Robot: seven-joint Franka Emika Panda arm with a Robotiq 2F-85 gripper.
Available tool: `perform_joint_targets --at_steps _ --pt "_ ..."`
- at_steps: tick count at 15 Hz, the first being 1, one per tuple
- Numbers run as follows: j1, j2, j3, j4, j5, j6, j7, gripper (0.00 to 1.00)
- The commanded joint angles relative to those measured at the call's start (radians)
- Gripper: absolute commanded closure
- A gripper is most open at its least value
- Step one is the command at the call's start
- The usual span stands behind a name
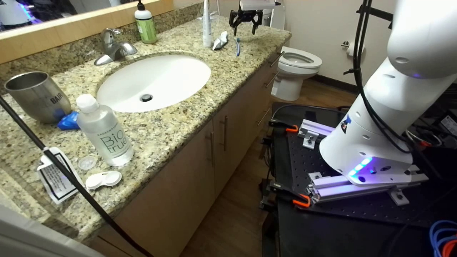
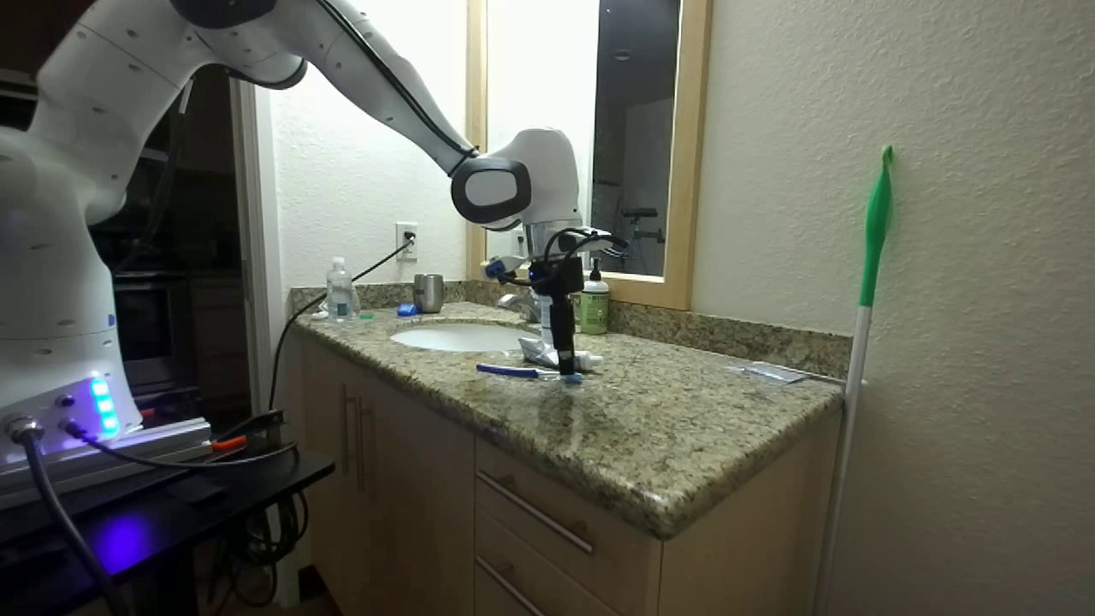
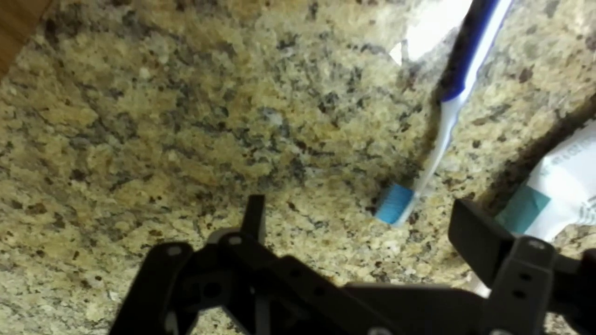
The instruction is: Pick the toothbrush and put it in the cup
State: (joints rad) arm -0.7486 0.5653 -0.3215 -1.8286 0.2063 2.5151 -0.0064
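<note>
Near me, the claw (image 3: 357,203) hangs spread by the toothbrush (image 3: 450,114), between the counter's (image 2: 650,428) front and back edges. Picking up seems in hand; next, align, pinch. The metal tumbler (image 2: 429,294) stands near the far back corner.

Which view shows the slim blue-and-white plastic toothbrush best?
The wrist view: the toothbrush is largest, blue bristles distinct, though the handle runs out of frame. Both exterior views show it smaller; in an exterior view the black two-fingered tool partly hides it.
</note>
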Motion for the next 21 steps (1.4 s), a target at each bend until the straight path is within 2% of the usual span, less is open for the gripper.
perform_joint_targets --at_steps 1,4,6,8,9,12,13,15,21 --pt "-0.003 0.001 0.011 -0.005 -0.005 0.008 -0.002 0.0" --pt "-0.001 0.001 0.018 -0.015 -0.005 0.013 -0.012 0.0" --pt "0.021 0.02 -0.004 -0.002 -0.047 -0.024 0.01 0.0" --pt "0.041 0.037 -0.023 -0.006 -0.092 -0.006 0.035 0.0" --pt "0.013 0.014 0.007 -0.014 -0.056 -0.001 0.005 0.0" --pt "0.031 0.032 -0.008 -0.013 -0.079 0.0 0.026 0.0" --pt "0.023 0.032 0.0 -0.01 -0.07 -0.006 0.014 0.25" --pt "0.015 0.029 0.009 -0.005 -0.061 -0.012 -0.001 0.33" --pt "0.014 0.033 0.019 0.021 -0.036 -0.025 0.005 0.76"
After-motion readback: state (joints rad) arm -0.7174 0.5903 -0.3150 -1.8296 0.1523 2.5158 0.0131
